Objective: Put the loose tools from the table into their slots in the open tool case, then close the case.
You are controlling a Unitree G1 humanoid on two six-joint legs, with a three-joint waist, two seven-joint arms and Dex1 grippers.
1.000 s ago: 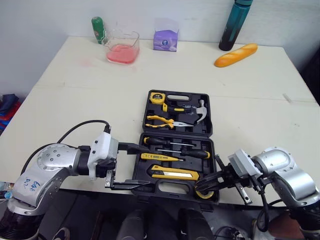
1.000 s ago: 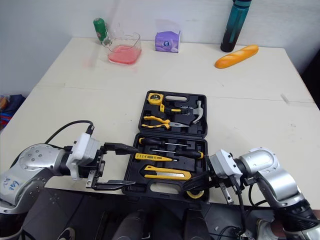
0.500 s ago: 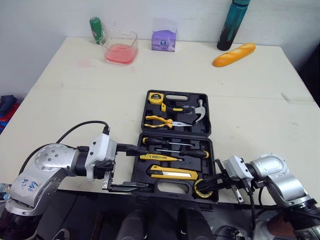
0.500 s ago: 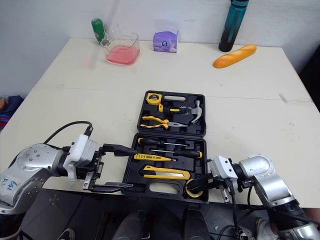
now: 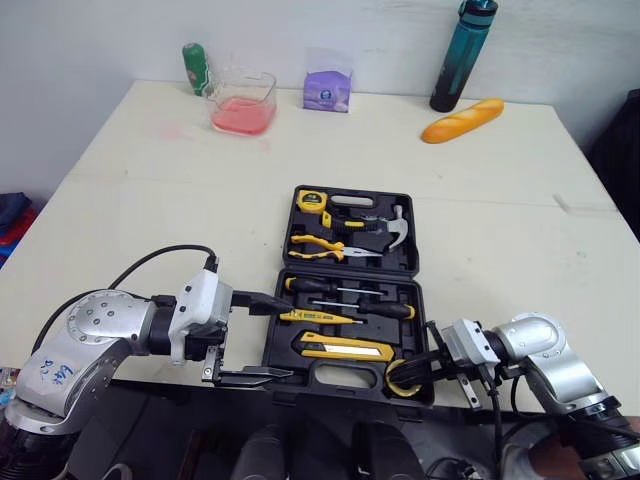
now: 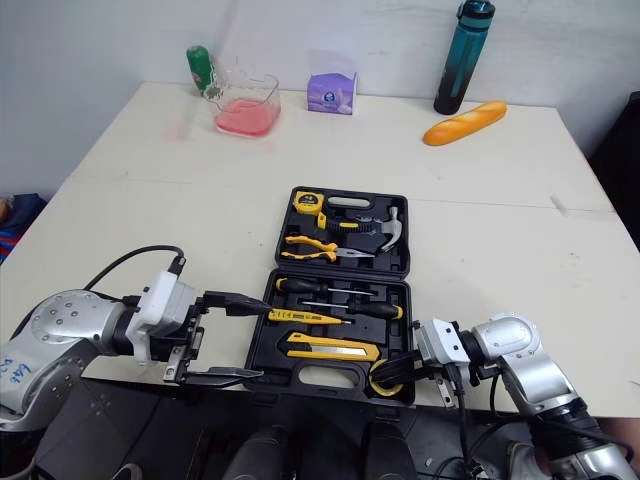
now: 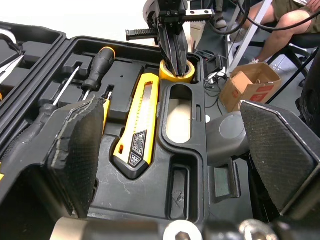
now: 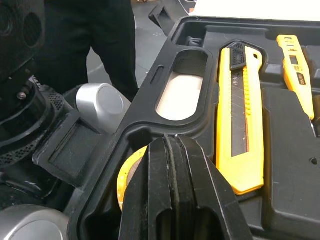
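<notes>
We show the right gripper (image 5: 410,371) reaching level toward the left, its fingers shut inside the ring of the yellow tape roll (image 7: 170,76), which sits in the near right corner of the open tool case (image 5: 424,310). The left gripper (image 5: 288,338) points rightward at the case's near left corner, its fingers spread wide and holding nothing.

no legible text or labels
</notes>
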